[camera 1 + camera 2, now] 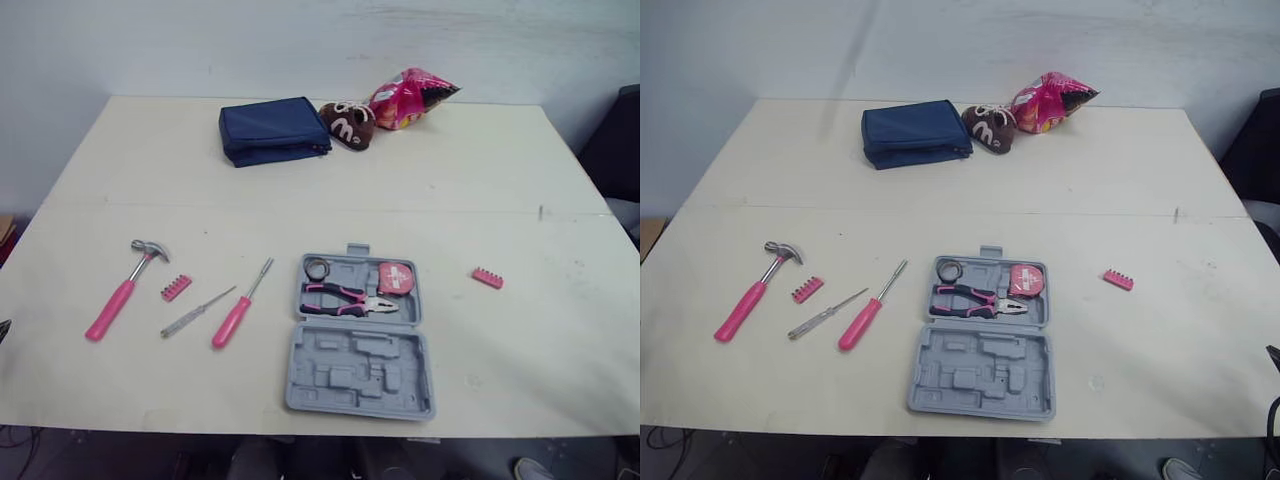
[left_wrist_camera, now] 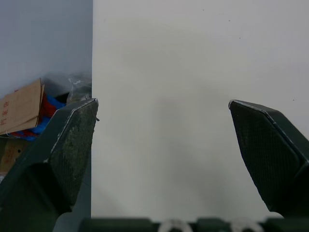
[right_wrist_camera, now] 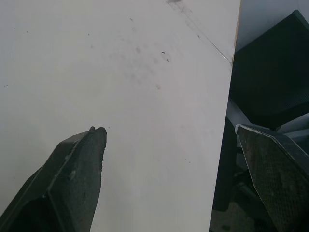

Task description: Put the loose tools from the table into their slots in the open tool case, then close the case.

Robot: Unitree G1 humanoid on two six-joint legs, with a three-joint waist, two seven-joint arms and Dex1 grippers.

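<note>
Left gripper (image 2: 162, 102), fingers spread, hangs over the table (image 1: 150, 150) edge. Hammer (image 1: 125, 290), bit strip (image 1: 176, 288), slim screwdriver (image 1: 198, 312) and pink screwdriver (image 1: 240, 305) lie at nine o'clock of the open tool case (image 1: 360, 335); a second bit strip (image 1: 488, 278) lies at two o'clock. Right gripper (image 3: 169, 128) is likewise spread. A poorly seated tool could stop the case shutting. Eye views give the layout; wrist views give the finger gaps.

A cream-white rectangular surface (image 1: 500, 180) stands before a plain pale grey wall (image 1: 300, 40), which rises behind its far edge. A thin seam (image 1: 300, 207) crosses the surface from the left edge to the right edge. Beyond the right edge is a black piece of furniture (image 1: 618, 140), perhaps a chair. Beyond the left edge lies brown cardboard (image 2: 19, 108). The light is soft and even.
</note>
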